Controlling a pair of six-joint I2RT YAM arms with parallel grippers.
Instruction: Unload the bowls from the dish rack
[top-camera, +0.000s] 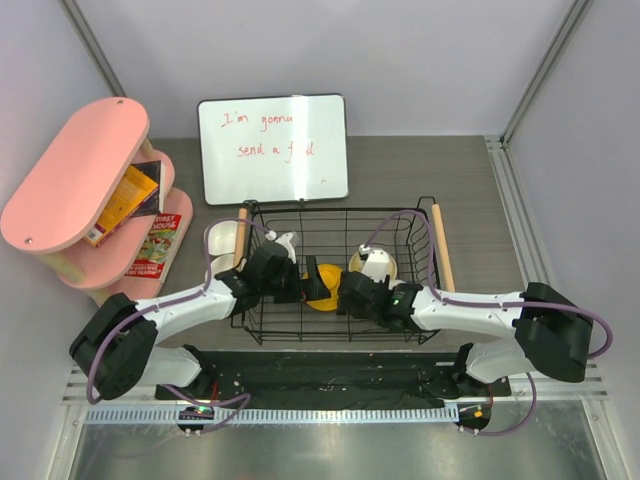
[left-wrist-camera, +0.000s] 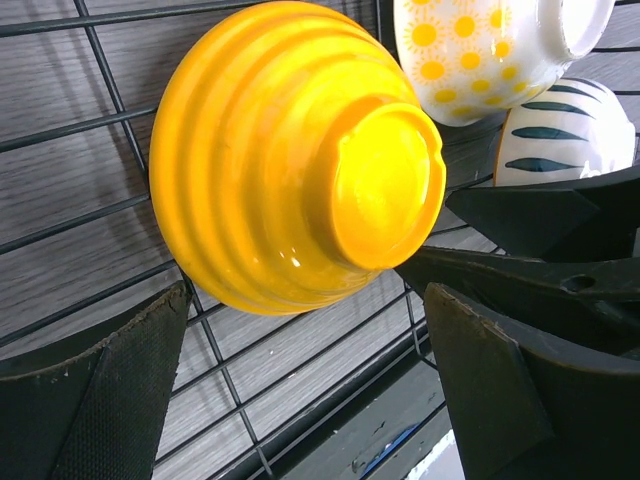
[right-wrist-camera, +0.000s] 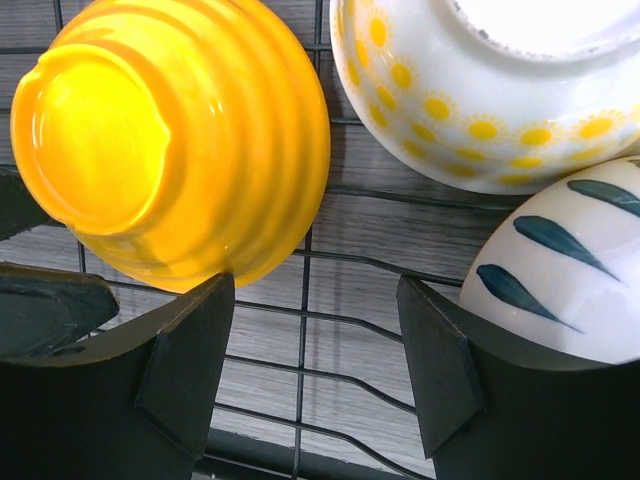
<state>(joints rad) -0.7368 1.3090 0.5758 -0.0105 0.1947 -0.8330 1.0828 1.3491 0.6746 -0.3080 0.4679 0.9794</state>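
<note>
The yellow bowl (left-wrist-camera: 290, 150) lies inverted on the rack (top-camera: 330, 235) floor, mid-rack. The left gripper (top-camera: 303, 283) and right gripper (top-camera: 347, 295) — the left open and empty, the right closing — flank it. A dotted bowl (right-wrist-camera: 450, 120) and striped bowl (right-wrist-camera: 560, 270) rest alongside.

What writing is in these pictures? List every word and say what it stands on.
"I'm gonna": whiteboard, top line, red marker.
"send a f d": same board, second line; there is a gap after the f, so the last word is incomplete.
Yellow book and magazine on the pink shelf: print too small to read.
Wrist views: no text.
</note>
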